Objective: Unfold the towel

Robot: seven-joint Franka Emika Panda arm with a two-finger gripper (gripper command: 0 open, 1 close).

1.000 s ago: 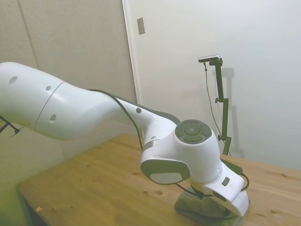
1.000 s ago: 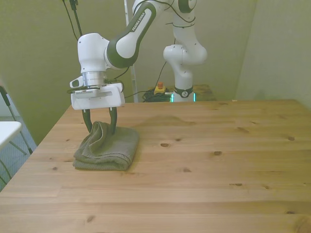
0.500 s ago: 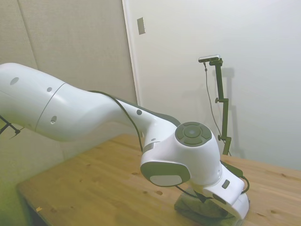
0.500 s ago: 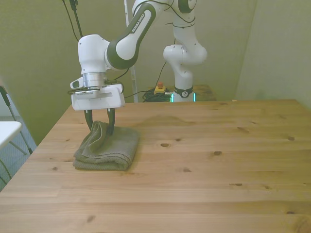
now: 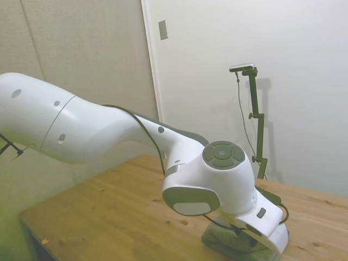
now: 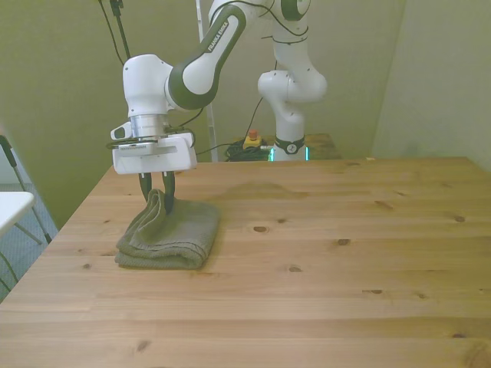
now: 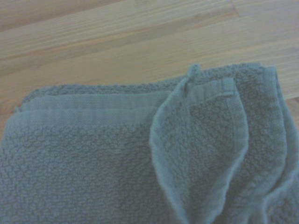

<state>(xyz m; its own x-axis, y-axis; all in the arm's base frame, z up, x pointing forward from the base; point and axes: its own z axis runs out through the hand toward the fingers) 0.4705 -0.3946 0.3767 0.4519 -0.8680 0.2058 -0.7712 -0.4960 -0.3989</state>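
Observation:
The towel is grey-green terry cloth, folded into a thick pad on the table near the front view's left edge. My gripper stands straight above its far corner, fingers pointing down and shut on a raised fold of the top layer. In the wrist view the towel fills most of the picture, with one corner pulled up into a peaked flap. From the side the arm's wrist hides nearly all of the towel, and the fingers are only partly in sight there.
The wooden table stretches wide toward the front view's right. Its left edge runs close beside the towel. A white surface stands just off that edge.
The fingers have closed from wide apart onto the towel's raised fold. The arm has barely moved, and the towel lies where it was.

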